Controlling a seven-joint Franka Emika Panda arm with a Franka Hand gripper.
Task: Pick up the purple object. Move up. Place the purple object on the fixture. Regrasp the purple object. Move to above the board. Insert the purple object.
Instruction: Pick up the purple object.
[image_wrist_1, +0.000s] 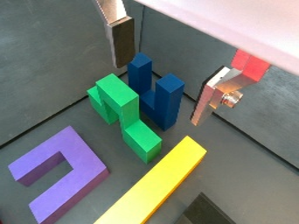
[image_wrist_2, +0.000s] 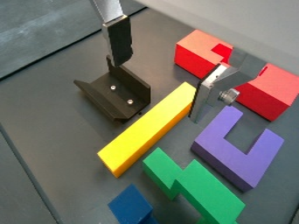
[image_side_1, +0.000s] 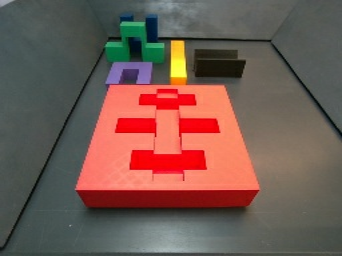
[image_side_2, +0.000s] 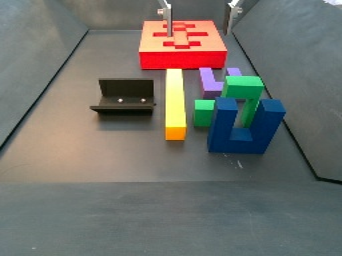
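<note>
Your gripper (image_wrist_2: 158, 74) hangs up in the air over the pieces w/ jaws spread wide and nothing between the pads; in a side view only its fingertips (image_side_2: 166, 12) show, above the far edge of the board (image_side_2: 183, 40).

The purple object (image_wrist_2: 237, 144) lies flat on the dark floor, untouched, pressed in beside the yellow bar (image_wrist_2: 149, 129) and just next to the green stepped block (image_wrist_2: 193, 184). In a side view it sits just off the board's (image_side_1: 167, 130) far edge, open end toward the board. The blue block (image_side_2: 246, 128) stands nearby. The fixture (image_wrist_2: 114, 91) is on the bar's other side, empty.

Risks, as I judge them:
- Tight neighbours: a wide finger coming down could land on the bar or green block, not beside purple.
- Purple lies flat & low, so a shallow grip may slip on lift.
- A crooked pick would carry over to the fixture placing.
</note>
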